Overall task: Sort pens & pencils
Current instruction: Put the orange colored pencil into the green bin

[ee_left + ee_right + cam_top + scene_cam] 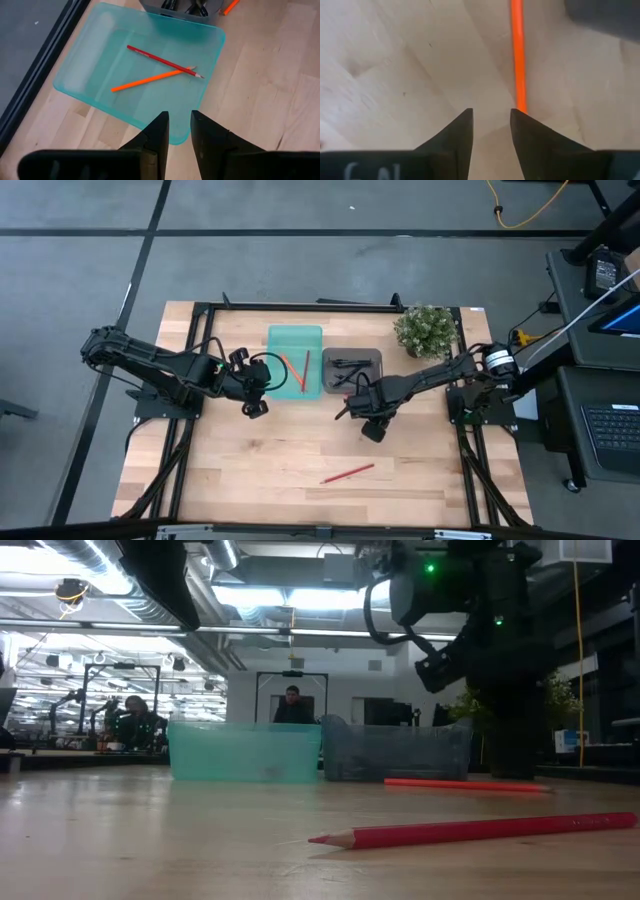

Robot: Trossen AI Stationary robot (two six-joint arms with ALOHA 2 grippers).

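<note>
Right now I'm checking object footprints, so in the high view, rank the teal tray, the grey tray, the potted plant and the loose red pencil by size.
1. teal tray, largest.
2. grey tray and potted plant: too alike to rank.
3. red pencil, smallest, a thin stick lying alone on the table.

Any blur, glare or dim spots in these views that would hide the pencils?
Low view: the near red pencil is sharp, the arms dark against bright ceiling lights. Right wrist view: the orange pencil shows clearly against the wood. Left wrist view: evenly lit, both pencils in the teal tray read clearly.
</note>
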